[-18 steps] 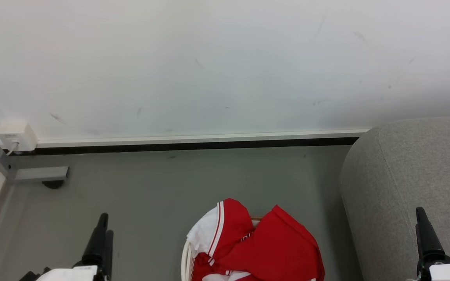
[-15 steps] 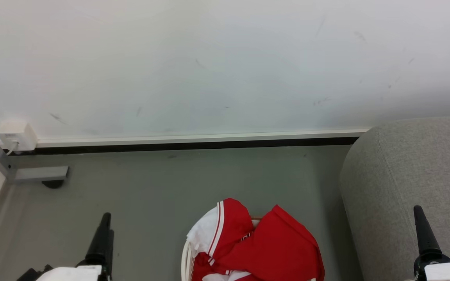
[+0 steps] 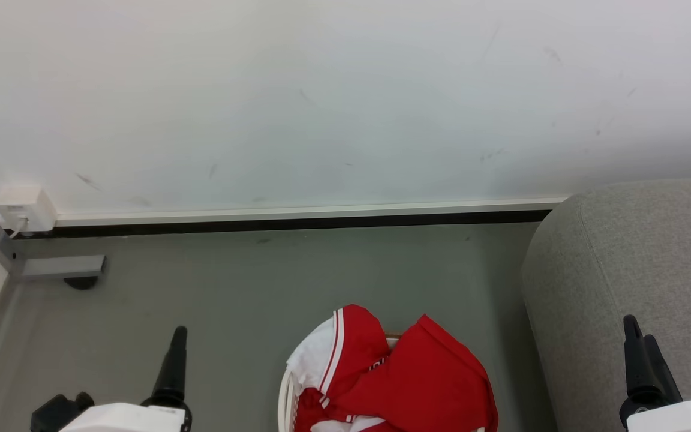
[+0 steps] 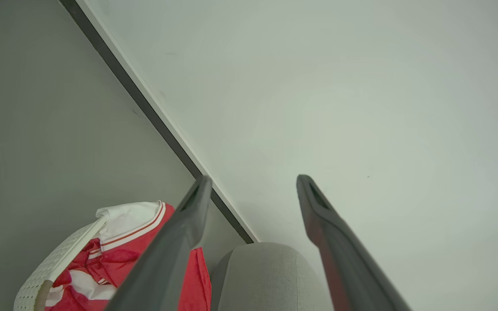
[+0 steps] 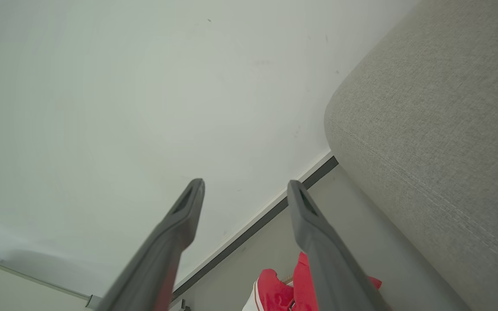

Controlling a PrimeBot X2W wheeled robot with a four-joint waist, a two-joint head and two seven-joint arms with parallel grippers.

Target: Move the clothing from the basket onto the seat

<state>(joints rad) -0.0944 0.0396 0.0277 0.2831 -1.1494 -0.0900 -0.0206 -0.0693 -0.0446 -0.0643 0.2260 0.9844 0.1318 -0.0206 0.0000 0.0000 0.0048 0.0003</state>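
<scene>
Looming just beside the right gripper (image 5: 244, 182) is the seat (image 3: 633, 270); between that gripper and the left gripper (image 4: 254, 179) sits the basket (image 4: 56, 261), clothing (image 3: 417, 378) heaped inside (red spilling over the rim). Both grippers gape wide, holding nothing.

A white wall (image 3: 345, 90), faintly scuffed, meets the grey floor (image 3: 249, 282) along a white skirting strip (image 3: 309, 212) with a dark gap beneath. At the strip's left end sits a small white socket box (image 3: 24, 207) with a white cable. Just below it, a grey metal bar (image 3: 63, 266) lies along the floor over a dark round foot (image 3: 80, 282).
</scene>
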